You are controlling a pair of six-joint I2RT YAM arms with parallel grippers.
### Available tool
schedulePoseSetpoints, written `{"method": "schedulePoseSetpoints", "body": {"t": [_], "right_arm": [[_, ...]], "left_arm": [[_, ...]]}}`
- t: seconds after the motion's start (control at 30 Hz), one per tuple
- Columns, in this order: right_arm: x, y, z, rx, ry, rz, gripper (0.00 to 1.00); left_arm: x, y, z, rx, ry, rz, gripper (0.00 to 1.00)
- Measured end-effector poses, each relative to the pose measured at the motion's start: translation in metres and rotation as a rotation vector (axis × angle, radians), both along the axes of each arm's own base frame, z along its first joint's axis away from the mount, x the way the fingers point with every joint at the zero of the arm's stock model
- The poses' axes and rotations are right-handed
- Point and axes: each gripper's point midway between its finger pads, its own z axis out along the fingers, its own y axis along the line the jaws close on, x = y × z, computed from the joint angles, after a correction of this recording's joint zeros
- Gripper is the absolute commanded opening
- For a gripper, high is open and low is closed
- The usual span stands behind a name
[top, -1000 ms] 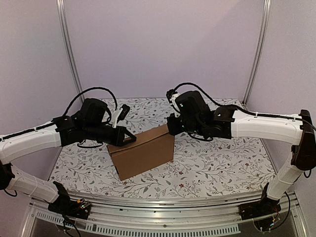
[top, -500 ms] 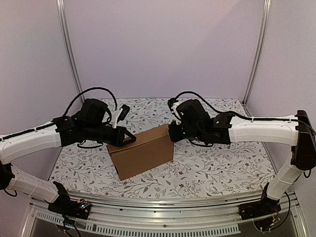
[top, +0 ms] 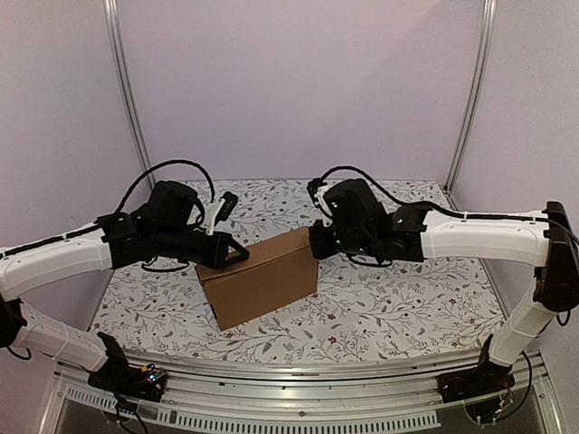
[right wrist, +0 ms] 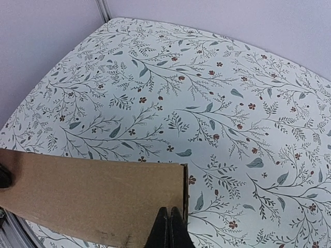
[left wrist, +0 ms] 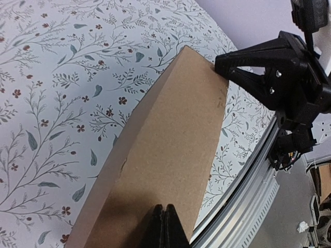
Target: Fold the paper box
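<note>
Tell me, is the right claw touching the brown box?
Touching. In the left wrist view, the right gripper, shut, meets the paper box at its far corner, with no gap between them.

Paper box (top: 262,278): plain brown cardboard, folded shut, standing mid-table, turned at an angle, flat top uppermost.

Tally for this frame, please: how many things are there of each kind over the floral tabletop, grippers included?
Plain brown cardboard paper box: 1
Black two-finger grippers, both shut: 2 (left gripper, right gripper)
Total: 3
</note>
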Motion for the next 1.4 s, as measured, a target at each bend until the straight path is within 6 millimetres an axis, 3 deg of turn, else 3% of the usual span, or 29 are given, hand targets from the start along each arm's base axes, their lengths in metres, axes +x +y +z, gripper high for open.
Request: {"method": "schedulePoseSetpoints", "body": {"t": [0.27, 0.5, 0.73, 0.93, 1.07, 1.23, 1.4], "right_arm": [[-0.029, 0.028, 0.008, 0.037, 0.030, 0.129, 0.00], [-0.047, 0.049, -0.001, 0.053, 0.058, 0.198, 0.00], [-0.046, 0.052, -0.003, 0.067, 0.048, 0.194, 0.00], [-0.044, 0.051, -0.002, 0.064, 0.036, 0.180, 0.00], [-0.043, 0.050, -0.002, 0.062, 0.033, 0.175, 0.00], [-0.043, 0.049, -0.002, 0.061, 0.032, 0.173, 0.00], [-0.043, 0.050, -0.001, 0.057, 0.032, 0.171, 0.00]], "left_arm": [[0.001, 0.000, 0.000, 0.003, -0.003, 0.004, 0.00], [0.000, 0.000, -0.001, 0.007, -0.005, 0.003, 0.00], [0.001, 0.001, 0.001, 0.021, -0.017, 0.003, 0.00], [0.000, 0.003, 0.003, 0.046, -0.024, -0.002, 0.12], [0.000, 0.010, 0.008, 0.080, -0.035, 0.012, 0.14], [-0.002, 0.018, 0.020, 0.099, -0.049, 0.028, 0.13], [-0.010, 0.033, 0.027, 0.111, -0.044, 0.056, 0.04]]}}
